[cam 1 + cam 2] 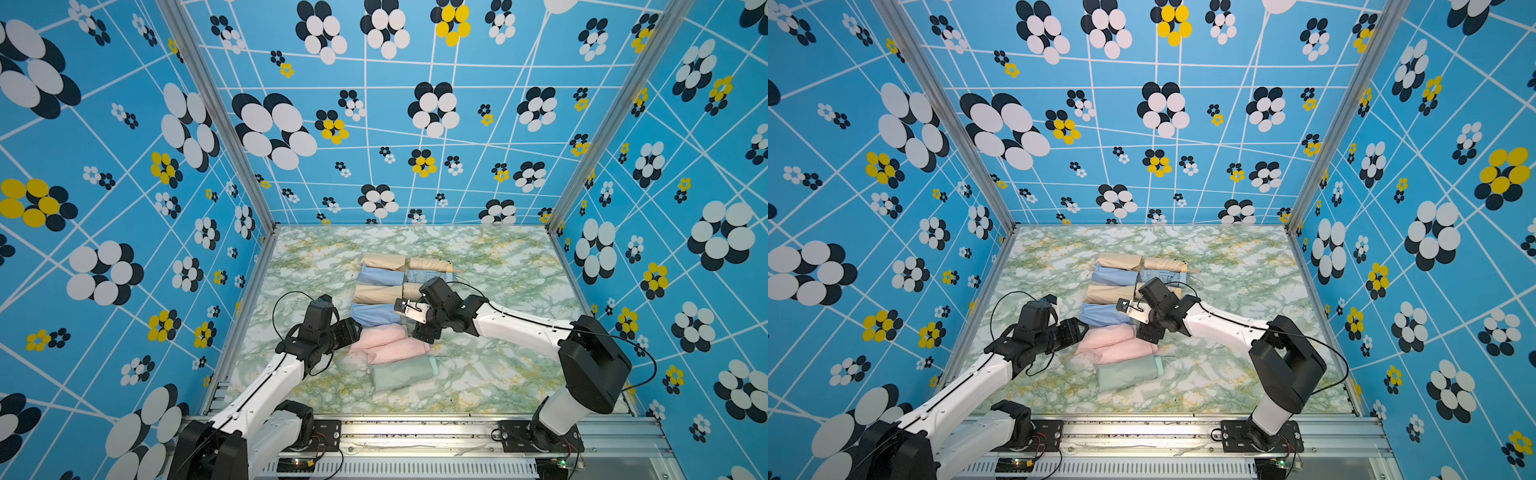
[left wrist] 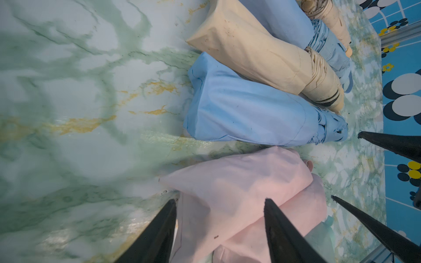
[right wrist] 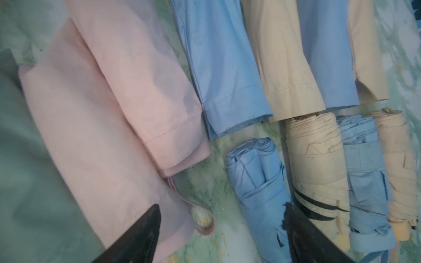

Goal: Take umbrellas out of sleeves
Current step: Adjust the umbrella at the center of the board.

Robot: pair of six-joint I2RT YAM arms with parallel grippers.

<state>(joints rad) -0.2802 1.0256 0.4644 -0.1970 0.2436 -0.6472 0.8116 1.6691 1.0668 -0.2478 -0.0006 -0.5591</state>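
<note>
Blue flower-print walls (image 1: 374, 124) boxed in a green-marbled counter (image 1: 498, 257). The left arm (image 1: 266, 386) and the right arm (image 1: 519, 328) reached in from the near edge toward one row of fabric bundles at its middle.

Seven sleeves lay side by side with every mouth turned toward the right arm's side. That order probably let one arm pin a closed end while the other drew from the mouth. The four farther ones, among them a light blue sleeve (image 3: 223, 68) and a beige sleeve (image 3: 282, 68), lay flat and empty. Each one's umbrella rested just beyond its mouth and in line with it, as though pulled straight out and set down. The farther pink sleeve (image 3: 125, 79), the nearer pink sleeve (image 3: 79, 148) and the mint green sleeve (image 1: 399, 374) looked full, so I judged four of seven done.

The left end effector (image 2: 219, 200) stood part-way open astride the closed ends of the pink sleeves, likely as an anchor. Whether it pressed the fabric I could not tell.

The right end effector (image 3: 221, 205) was spread wide and gripped nothing. One finger hung over the nearer pink sleeve and the other overlapped the handle end of the striped beige umbrella. Between them showed bare counter and a pink cord loop (image 3: 211, 225) poking from the farther pink sleeve's mouth, probably the next thing to pinch.
</note>
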